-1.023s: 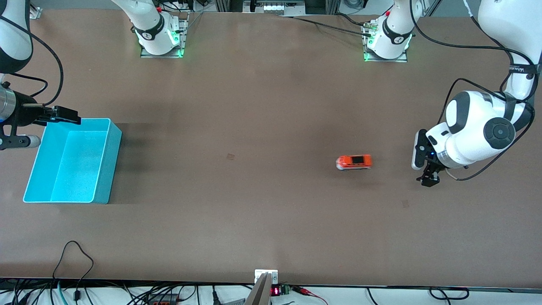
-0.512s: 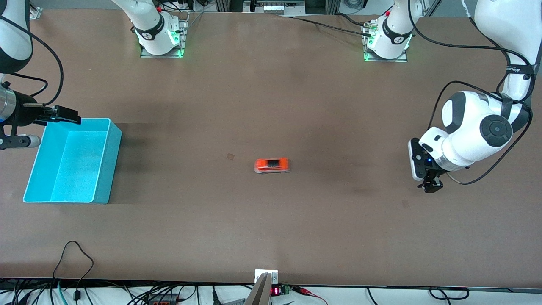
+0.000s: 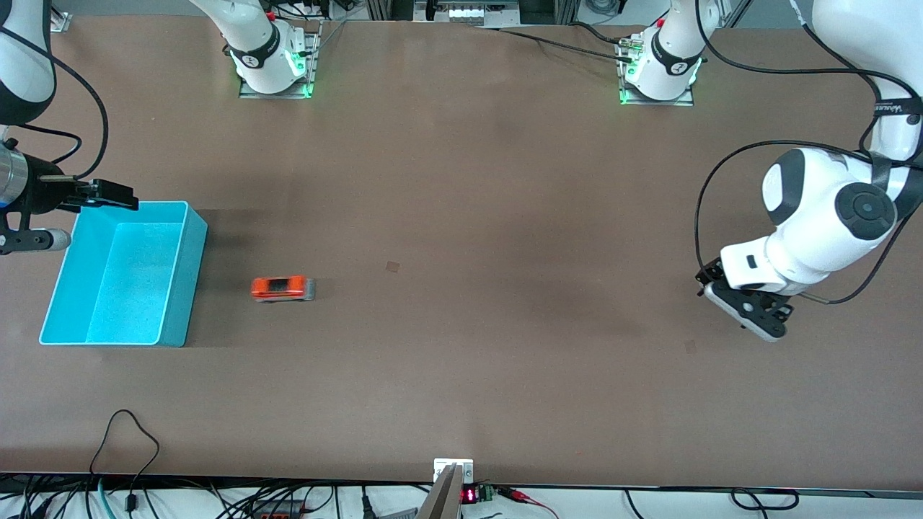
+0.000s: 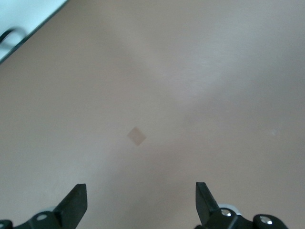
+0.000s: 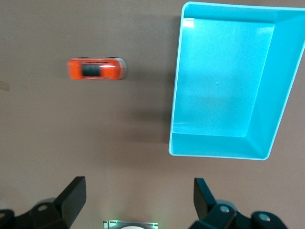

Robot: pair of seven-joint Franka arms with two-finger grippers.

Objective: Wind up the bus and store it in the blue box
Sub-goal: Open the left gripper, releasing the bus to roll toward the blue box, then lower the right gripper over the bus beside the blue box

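A robotics lab: two white arms bolted to a broad brown table; loose cables and electronics along its edge.

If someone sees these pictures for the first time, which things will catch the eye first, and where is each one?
The light blue box stands out first, sitting empty at the right arm's end of the table. Beside it on the bare brown table sits the small orange toy bus, outside the box and held by nothing. The right hand hangs open by the box, and the left hand hangs open over the left arm's end.
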